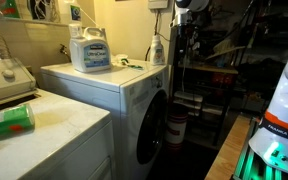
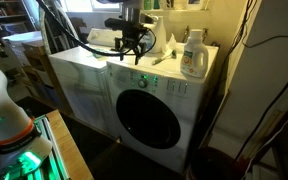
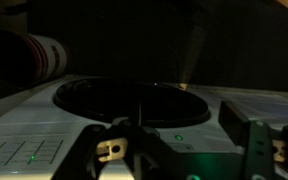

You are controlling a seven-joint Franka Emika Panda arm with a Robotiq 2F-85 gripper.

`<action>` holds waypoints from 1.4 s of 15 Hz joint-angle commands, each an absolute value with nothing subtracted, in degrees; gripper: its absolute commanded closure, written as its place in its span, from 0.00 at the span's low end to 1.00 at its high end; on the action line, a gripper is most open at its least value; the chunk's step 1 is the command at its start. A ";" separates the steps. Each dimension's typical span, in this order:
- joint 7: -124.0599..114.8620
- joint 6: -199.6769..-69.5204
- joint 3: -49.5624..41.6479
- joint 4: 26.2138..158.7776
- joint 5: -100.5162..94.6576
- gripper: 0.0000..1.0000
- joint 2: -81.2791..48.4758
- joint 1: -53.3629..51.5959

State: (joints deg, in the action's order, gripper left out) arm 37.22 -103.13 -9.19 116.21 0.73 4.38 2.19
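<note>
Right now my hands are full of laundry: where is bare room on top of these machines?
Bare: the washer top in front of the detergent jug, and the neighbouring white lid beside the green can. Crowded: the back, with jug, white bottle and small items between. The end effector hangs near the washer.

Gripper (image 3: pixel 184 150) tips in lower part of wrist view.

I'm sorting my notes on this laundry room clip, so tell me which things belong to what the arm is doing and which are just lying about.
In hand:
gripper, open, hovering above the front-loading washer

Lying about:
detergent jug
white bottle
green can on the neighbouring machine
</note>
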 commanded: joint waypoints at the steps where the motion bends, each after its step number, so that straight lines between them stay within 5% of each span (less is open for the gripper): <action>1: 39.72 -107.83 -8.12 119.24 5.21 0.51 0.74 3.06; 8: 41.48 -118.30 -6.41 118.89 13.01 1.00 -7.79 4.92; 21: 32.15 -123.98 -5.31 116.06 10.00 1.00 -12.69 5.56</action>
